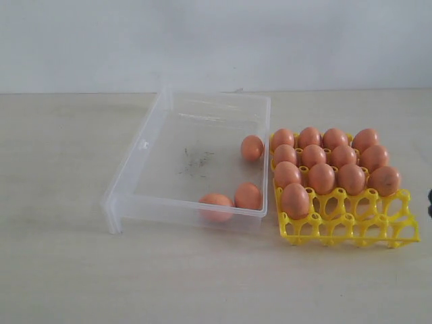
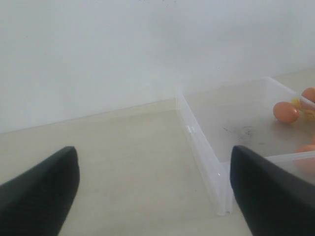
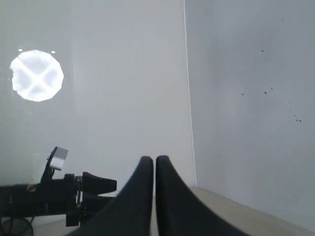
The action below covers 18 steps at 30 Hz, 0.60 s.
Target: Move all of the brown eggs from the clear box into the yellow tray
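Three brown eggs lie in the clear box (image 1: 145, 162): one by its right wall (image 1: 252, 147) and two at the near wall (image 1: 248, 196) (image 1: 216, 206). Several more fill the back rows of the yellow tray (image 1: 351, 226), just right of the box. My left gripper (image 2: 152, 194) is wide open and empty, hovering over bare table outside the box's corner (image 2: 221, 196). One egg (image 2: 285, 112) shows whole inside the box in that view. My right gripper (image 3: 155, 161) is shut on nothing and points at a white wall, away from the eggs.
The box and tray sit on a pale table (image 1: 67, 256) with a white wall behind. The near cups of the tray (image 1: 378, 216) hold nothing. A dark sliver (image 1: 430, 202) shows at the right edge of the exterior view. Black arm hardware (image 3: 59, 196) appears in the right wrist view.
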Each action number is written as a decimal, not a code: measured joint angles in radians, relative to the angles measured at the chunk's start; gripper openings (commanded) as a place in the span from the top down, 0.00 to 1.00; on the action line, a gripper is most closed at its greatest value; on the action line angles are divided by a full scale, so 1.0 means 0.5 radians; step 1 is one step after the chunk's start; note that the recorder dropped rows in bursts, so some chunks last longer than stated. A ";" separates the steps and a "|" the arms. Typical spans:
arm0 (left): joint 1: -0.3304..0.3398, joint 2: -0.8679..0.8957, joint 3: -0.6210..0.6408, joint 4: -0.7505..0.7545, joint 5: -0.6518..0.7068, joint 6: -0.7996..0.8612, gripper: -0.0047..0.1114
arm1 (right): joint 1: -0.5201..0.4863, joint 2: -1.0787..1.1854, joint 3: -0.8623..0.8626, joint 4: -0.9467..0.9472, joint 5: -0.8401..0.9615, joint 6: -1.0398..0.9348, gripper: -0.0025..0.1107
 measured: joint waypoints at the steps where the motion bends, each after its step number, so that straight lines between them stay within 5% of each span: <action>1: 0.000 0.000 0.000 0.000 0.000 0.000 0.29 | 0.000 -0.004 0.000 0.000 -0.003 0.044 0.98; 12: 0.000 0.000 0.000 0.000 0.000 0.000 0.29 | 0.000 -0.017 0.000 0.071 0.021 -0.283 0.98; 18: 0.000 0.000 0.000 0.000 0.000 0.000 0.29 | -0.024 -0.052 0.000 1.320 0.214 -1.238 0.98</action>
